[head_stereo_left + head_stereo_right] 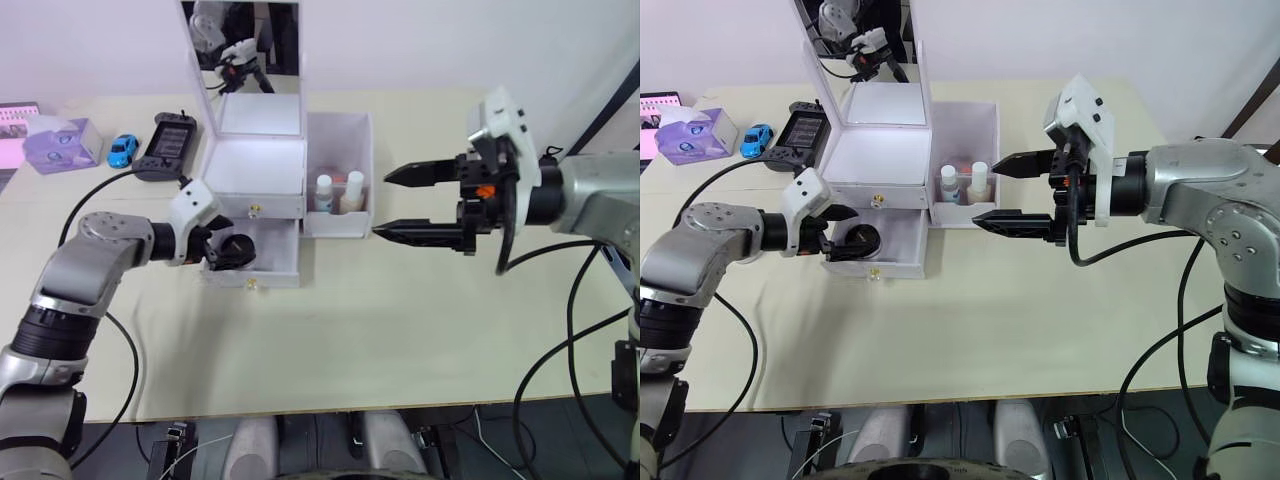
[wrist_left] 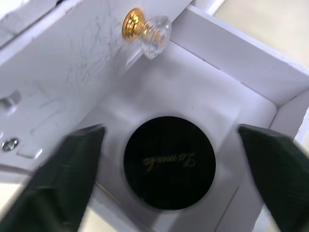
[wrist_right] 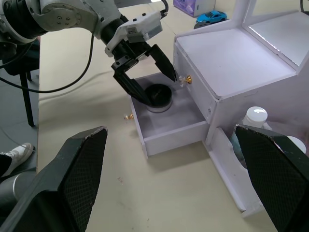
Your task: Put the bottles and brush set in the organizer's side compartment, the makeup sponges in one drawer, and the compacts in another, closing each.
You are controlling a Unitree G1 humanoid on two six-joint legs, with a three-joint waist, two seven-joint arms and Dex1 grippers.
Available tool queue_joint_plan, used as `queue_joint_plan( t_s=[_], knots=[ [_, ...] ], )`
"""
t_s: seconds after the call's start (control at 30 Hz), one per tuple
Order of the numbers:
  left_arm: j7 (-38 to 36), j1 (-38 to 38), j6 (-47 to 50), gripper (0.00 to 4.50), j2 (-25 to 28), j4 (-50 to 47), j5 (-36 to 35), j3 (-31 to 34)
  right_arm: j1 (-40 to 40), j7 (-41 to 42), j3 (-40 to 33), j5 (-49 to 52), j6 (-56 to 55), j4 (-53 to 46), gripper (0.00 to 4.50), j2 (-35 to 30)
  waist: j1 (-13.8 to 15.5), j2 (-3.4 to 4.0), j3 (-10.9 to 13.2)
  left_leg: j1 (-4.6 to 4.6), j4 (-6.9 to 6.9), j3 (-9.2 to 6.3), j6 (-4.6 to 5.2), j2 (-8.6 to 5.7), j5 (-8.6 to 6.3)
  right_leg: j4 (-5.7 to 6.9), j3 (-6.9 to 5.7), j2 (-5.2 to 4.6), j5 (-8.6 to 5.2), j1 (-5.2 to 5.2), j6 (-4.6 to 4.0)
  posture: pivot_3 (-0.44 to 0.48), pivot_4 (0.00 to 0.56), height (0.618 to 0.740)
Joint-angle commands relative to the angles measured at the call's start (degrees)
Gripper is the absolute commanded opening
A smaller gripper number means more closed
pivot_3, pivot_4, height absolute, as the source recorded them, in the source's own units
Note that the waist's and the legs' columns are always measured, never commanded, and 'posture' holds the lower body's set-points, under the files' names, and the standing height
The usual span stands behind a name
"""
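One compact: a round black case [image 2: 169, 162] lies flat on the floor of the organizer's lower drawer, toward the end of it farthest from the side bin; it sits there, I judge, because this drawer is the one chosen for the compacts; a second compact I cannot make out
Lower drawer: the lower drawer [image 1: 272, 255] stands pulled out from the organizer, its small gold knob toward the table's near edge; it is out so that things can be dropped in from above, and it is not yet closed
Upper drawer: the upper drawer [image 1: 255, 206] is pushed in flush, its gold and clear knob [image 2: 145, 29] just above the compact; probably that one is finished with
Left gripper: the left gripper [image 3: 155, 84] is dipped into the open drawer, its two black fingers spread apart with the compact between them and neither finger plainly touching it; it looks like a release, or a nudge to seat the case
Bottles: both bottles [image 1: 337, 193] stand upright with white caps up in the side compartment [image 1: 340, 130], on the organizer's far side from the left gripper; upright fits the tall thin walls; the brush set I cannot pick out there
Right gripper: the right gripper [image 1: 425, 204] hovers beside the side compartment, clear of the organizer, fingers wide apart and holding nothing; likely waiting
Organizer: the organizer [image 1: 240, 158] stands near the table's far edge, its mirror [image 1: 250, 45] upright behind the drawers
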Motion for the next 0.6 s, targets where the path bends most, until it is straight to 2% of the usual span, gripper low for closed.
queue_joint_plan(
  t_s=[0.03, 0.2, 0.33, 0.43, 0.5, 0.57, 0.6],
  knots=[
    [-0.25, -1.25, 0.79, 4.45, 0.57, -1.72, -0.74, 2.36, -1.05, 0.36, -1.76, 0.07, -1.18, -0.17, 4.5, -0.69, 0.01, 0.0, 0.0, 0.0, 0.0, 0.0, 0.0, 0.0, 0.0, 0.0, 0.0, 0.0, 0.0, 0.0, 0.0, 0.0, 0.15, 0.74],
    [-1.27, -1.52, 3.38, 4.45, 1.59, -3.97, -4.18, 6.05, -0.88, 1.32, -1.58, -0.13, -1.34, 0.13, 4.5, -1.14, -0.01, 0.0, 0.0, 0.0, 0.0, 0.0, 0.0, 0.0, 0.0, 0.0, 0.0, 0.0, 0.0, 0.0, 0.01, 0.0, 0.15, 0.74],
    [-4.13, 2.7, 2.94, 4.45, 4.11, -7.24, -8.23, 12.02, -0.47, 2.52, -1.8, 0.59, -1.61, 0.56, 4.5, -0.65, -0.28, 0.0, 0.0, 0.0, -0.01, 0.0, 0.0, 0.0, 0.0, 0.0, 0.0, 0.0, 0.0, 0.0, 0.01, 0.0, 0.15, 0.74],
    [-5.32, 7.79, 2.03, 4.45, 6.99, -8.44, -10.16, 19.21, -0.85, 2.43, -1.24, 0.66, -1.05, 1.2, 4.5, -0.33, -0.45, 0.01, 0.0, 0.07, -0.08, 0.02, 0.01, 0.01, -0.01, 0.0, 0.02, 0.0, -0.01, 0.0, 0.01, 0.0, 0.15, 0.74],
    [-3.79, 10.05, 2.85, 4.45, 6.89, -8.28, -12.38, 25.51, -0.95, 2.13, -0.74, -0.42, -1.78, 2.61, 4.5, 0.37, -0.27, 0.0, 0.01, 0.09, -0.12, 0.01, 0.01, 0.03, 0.0, 0.01, 0.01, 0.02, -0.02, -0.02, 0.0, 0.0, 0.15, 0.74],
    [-3.84, 15.64, 0.21, 4.45, 7.96, -7.59, -10.97, 31.0, -2.64, -1.65, -2.16, -0.16, -1.14, 6.42, 4.5, 3.59, -0.37, -0.09, -0.03, 0.09, -0.09, 0.01, 0.01, 0.04, 0.0, 0.02, 0.01, 0.03, -0.02, -0.02, -0.01, 0.0, 0.15, 0.74],
    [-3.55, 19.65, -1.33, 4.45, 8.93, -7.0, -8.83, 33.33, 0.23, 2.46, -3.6, -2.01, -4.39, 9.33, 4.5, 1.18, -0.38, -0.08, -0.03, 0.11, -0.06, 0.02, 0.01, 0.03, 0.0, 0.03, 0.02, 0.03, -0.02, 0.0, -0.01, 0.0, 0.15, 0.74]
  ],
)
